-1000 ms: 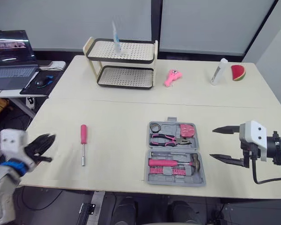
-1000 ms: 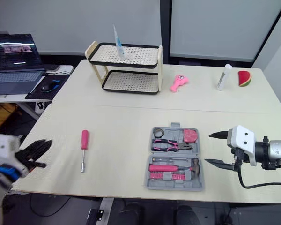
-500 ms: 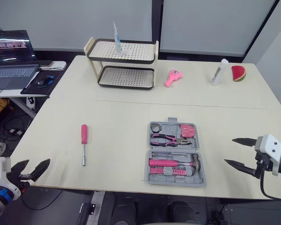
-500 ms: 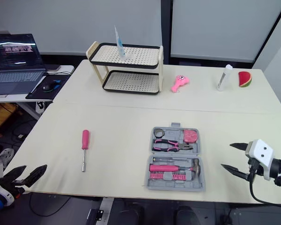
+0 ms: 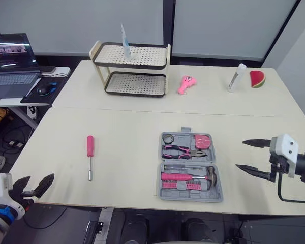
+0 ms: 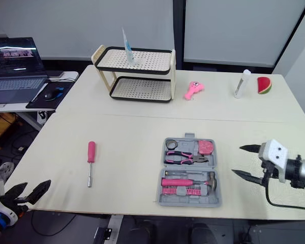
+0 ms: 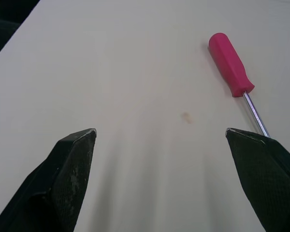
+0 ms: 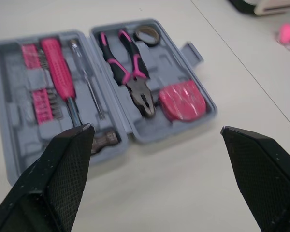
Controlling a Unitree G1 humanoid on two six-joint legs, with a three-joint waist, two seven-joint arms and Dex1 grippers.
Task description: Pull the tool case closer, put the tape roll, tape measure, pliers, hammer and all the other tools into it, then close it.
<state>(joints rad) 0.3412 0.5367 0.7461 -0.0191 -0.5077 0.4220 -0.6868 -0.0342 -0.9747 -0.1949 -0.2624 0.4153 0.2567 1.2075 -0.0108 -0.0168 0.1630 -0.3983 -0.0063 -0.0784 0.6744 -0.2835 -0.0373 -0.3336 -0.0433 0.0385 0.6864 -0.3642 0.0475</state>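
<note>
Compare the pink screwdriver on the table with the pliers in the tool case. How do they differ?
The screwdriver lies loose on the bare table, left of the open tool case; the pliers already sit in a slot in the case. The screwdriver has one all-pink handle and a thin straight shaft; the pliers have two pink-and-black handles. The screwdriver lies near-to-far; the pliers lie crosswise. Both have pink grips and metal ends.

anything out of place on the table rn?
Yes: the pink screwdriver lies alone on the table, well left of the open tool case, while the pliers, hammer, tape roll and tape measure already sit in it. Nothing looks spilled or damaged.
</note>
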